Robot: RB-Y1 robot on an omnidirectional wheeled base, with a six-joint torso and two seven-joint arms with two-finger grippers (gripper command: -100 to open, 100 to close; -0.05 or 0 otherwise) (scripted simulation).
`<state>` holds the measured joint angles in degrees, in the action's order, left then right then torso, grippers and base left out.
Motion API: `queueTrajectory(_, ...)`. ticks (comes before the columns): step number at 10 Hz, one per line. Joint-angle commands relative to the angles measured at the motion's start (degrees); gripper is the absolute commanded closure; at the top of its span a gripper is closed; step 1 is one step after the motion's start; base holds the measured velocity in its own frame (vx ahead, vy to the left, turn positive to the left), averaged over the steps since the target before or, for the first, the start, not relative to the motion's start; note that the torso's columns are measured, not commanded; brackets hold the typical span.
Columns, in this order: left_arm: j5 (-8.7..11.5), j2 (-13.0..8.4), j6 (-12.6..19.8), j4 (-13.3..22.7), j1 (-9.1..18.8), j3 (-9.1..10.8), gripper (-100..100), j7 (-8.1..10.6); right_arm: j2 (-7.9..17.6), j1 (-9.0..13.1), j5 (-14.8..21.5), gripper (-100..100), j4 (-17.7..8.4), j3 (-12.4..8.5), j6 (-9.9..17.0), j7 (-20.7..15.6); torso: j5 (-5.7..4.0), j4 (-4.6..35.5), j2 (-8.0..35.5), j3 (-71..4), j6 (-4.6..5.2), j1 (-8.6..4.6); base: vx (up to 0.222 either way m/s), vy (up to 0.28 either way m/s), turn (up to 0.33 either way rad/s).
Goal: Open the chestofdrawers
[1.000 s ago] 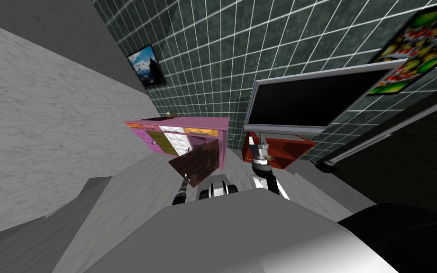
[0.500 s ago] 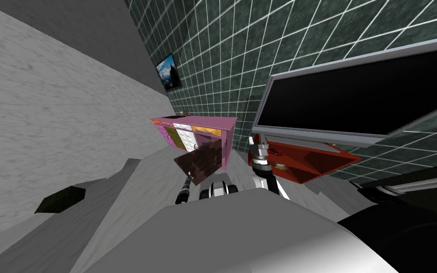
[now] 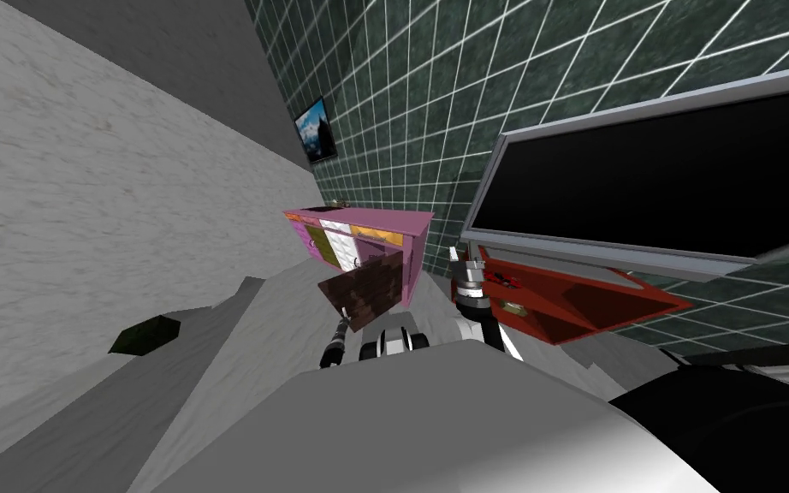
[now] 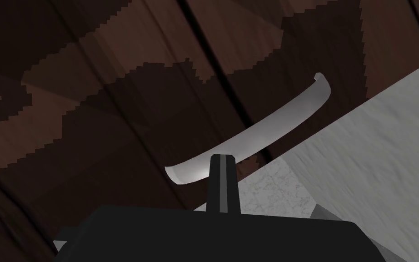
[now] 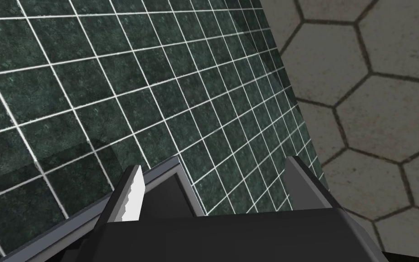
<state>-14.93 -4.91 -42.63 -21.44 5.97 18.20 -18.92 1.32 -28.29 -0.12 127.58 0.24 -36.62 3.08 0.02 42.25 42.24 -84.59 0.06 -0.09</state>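
Pink boxy chestofdrawers [image 3: 384, 221] centre-left against dark green tiled wall [image 3: 436, 103]. Its dark wood-grain door [image 3: 367, 289] stands open. Left gripper [image 4: 221, 160] pinched closed on the door's curved silver handle [image 4: 272, 123]. Right gripper [image 5: 213, 191] fingers spread, empty, beside angular red shelf [image 3: 572, 295].

A living room in a home — you are facing a dark green tiled wall [image 3: 401, 86]. Just past your right gripper [image 3: 470, 267], a large flat-screen television [image 3: 667, 171] hangs above a red stand [image 3: 594, 301]. Ahead of your left gripper [image 3: 346, 322] stands a pink chest of drawers [image 3: 358, 224] with mismatched coloured fronts, a framed picture [image 3: 316, 130] on the wall above it, and a pale marbled floor [image 3: 281, 308] beneath.
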Motion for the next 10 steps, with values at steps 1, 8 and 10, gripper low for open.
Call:
queueTrajectory(1, -3.8, 1.1, -0.7, 2.9, 3.1, 1.73, 100, 0.19, 0.0, 0.0, 0.0, 0, 0.0, 0.0, 0.0, 0.0, -0.04, 0.0, 0.1, 0.0, -0.08, -0.06, -0.045, -0.207, 0.411)
queueTrajectory(8, -3.8, 0.6, 11.1, -19.5, -7.4, -11.82, -100, 4.81, 0.0, 0.0, 0.0, 0, 0.0, 0.0, 0.0, 0.0, -0.06, 0.1, 0.1, 0.1, -0.09, -0.06, 0.041, 0.008, 0.189)
queueTrajectory(10, -3.9, 0.4, 13.3, -24.0, -9.1, -14.82, -100, 5.69, 0.0, 0.0, 0.0, 0, 0.0, 0.0, 0.0, 0.0, -0.03, 0.1, 0.1, 0.1, -0.08, 0.06, 0.030, 0.002, 0.155)
